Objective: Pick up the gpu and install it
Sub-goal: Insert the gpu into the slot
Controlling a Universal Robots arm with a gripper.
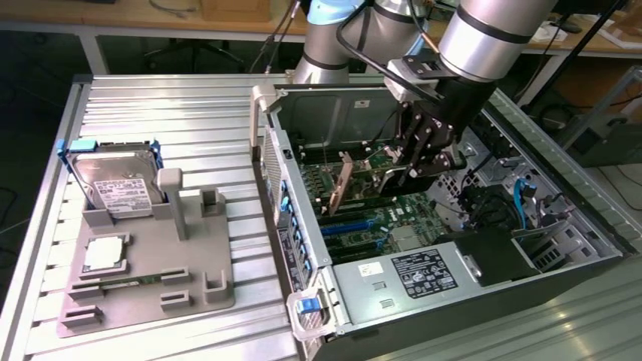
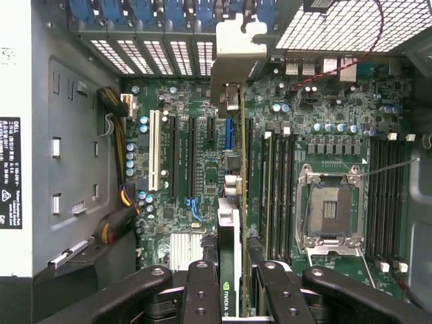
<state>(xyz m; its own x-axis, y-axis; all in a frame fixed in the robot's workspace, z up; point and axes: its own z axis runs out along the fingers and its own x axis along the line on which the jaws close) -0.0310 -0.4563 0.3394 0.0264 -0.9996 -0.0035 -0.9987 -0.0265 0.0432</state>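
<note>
Exterior view: claw (image 1: 419, 167) inside the open computer case (image 1: 561, 248) on the worktop (image 1: 161, 105), clamped on the gpu (image 1: 343, 184), held upright above the motherboard (image 1: 386, 218); wrist view: claw (image 2: 236, 283) fingers (image 2: 202, 290) grip the gpu (image 2: 229, 236) edge-on over the expansion slots (image 2: 192, 155).

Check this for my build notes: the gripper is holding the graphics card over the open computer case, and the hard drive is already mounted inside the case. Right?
One detail is off. The hard drive is not in the computer case; it stands in the grey holder on the table at the exterior view's left. The exterior view shows this. The rest holds: the gripper grips the graphics card inside the open case.
</note>
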